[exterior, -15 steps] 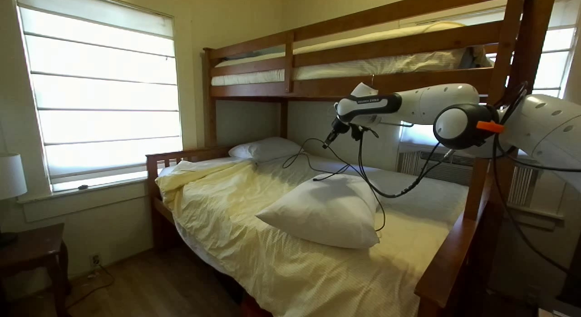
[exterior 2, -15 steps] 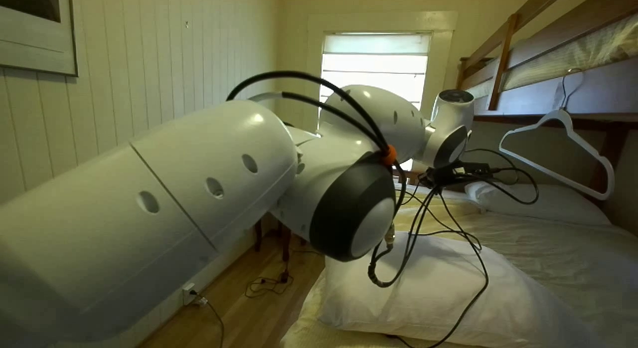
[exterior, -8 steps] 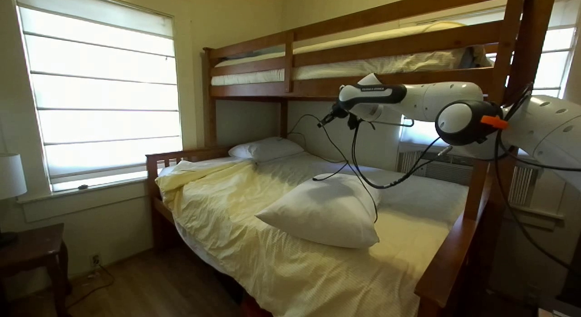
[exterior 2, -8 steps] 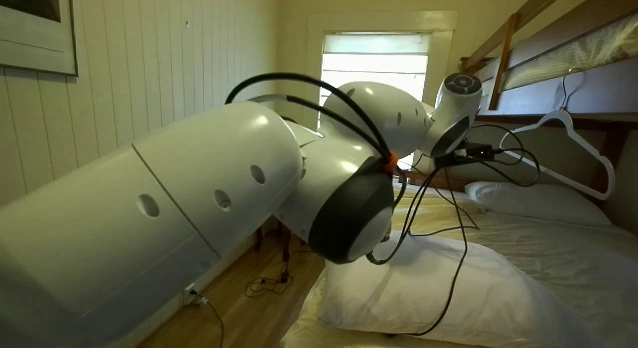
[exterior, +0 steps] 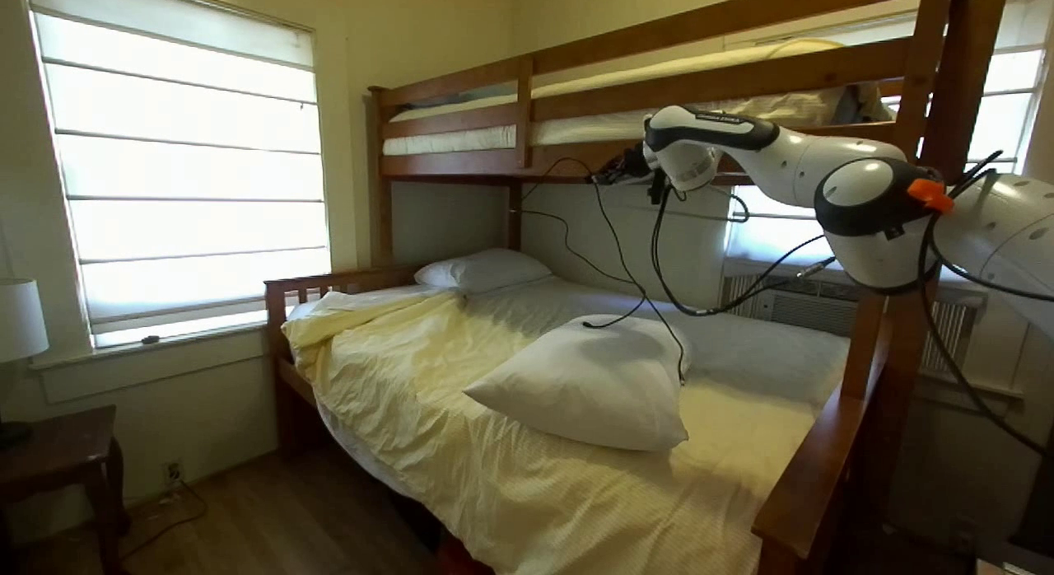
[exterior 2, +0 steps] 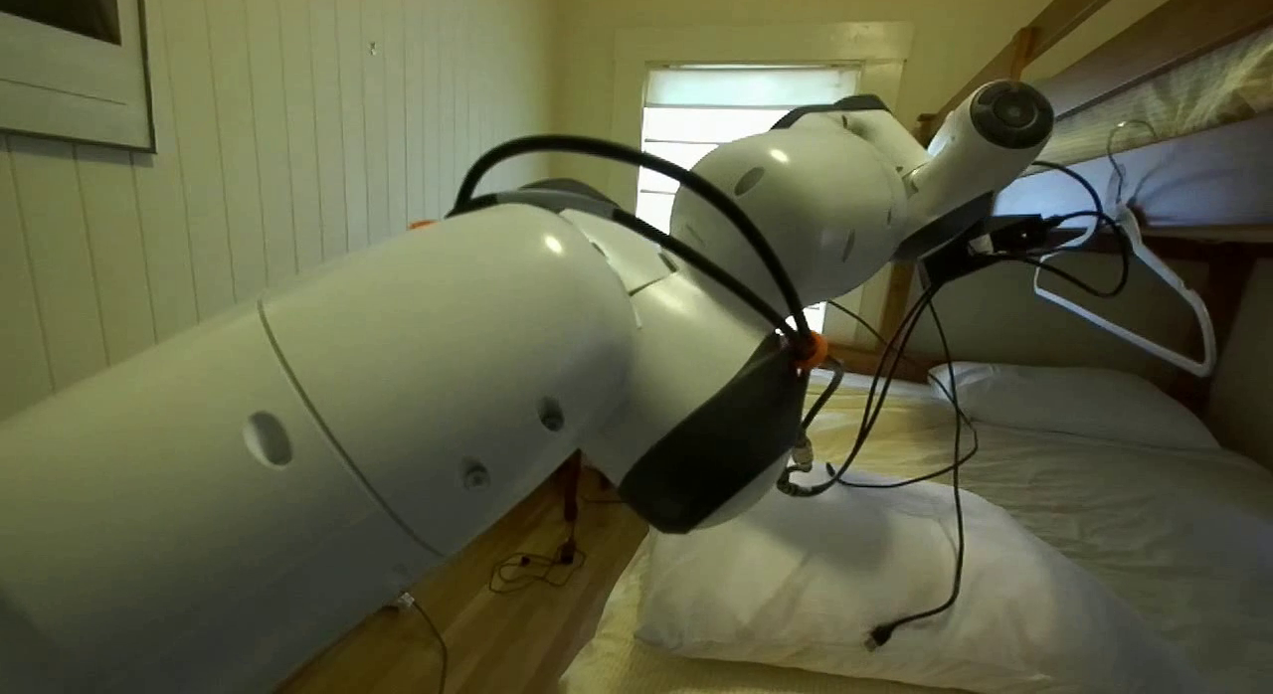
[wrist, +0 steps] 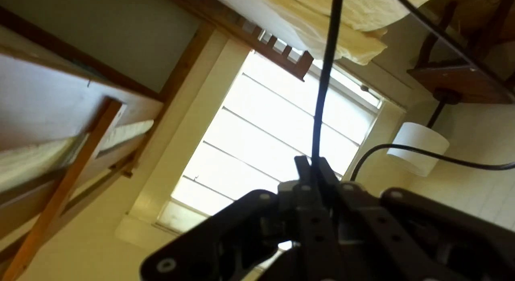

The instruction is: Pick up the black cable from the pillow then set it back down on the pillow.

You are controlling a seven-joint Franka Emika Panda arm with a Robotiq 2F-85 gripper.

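Note:
In the wrist view my gripper (wrist: 316,162) is shut on the black cable (wrist: 323,87), which runs straight out from between the fingertips. High above the bed, the gripper (exterior: 594,178) points sideways in an exterior view, and the thin cable (exterior: 619,250) loops down from it. Below lies the plump cream-white pillow (exterior: 568,390). One cable end hangs by the pillow's right side; another reaches its top edge. In an exterior view the plug end (exterior 2: 880,634) is in front of the pillow (exterior 2: 786,595); whether it touches cannot be told. There the arm hides the fingers.
The upper bunk's wooden rail (exterior: 593,159) is close behind the gripper. A white hanger (exterior 2: 1179,341) hangs from the bunk beside the wrist. A flatter grey-white pillow (exterior: 486,270) lies at the bed's far end. Thicker robot cables (exterior: 700,311) droop under the arm.
My gripper has risen and tilted towards level, drawing the cable up with it. The cable's lower end has come up from beyond the pillow's edge. The hanger has shifted slightly.

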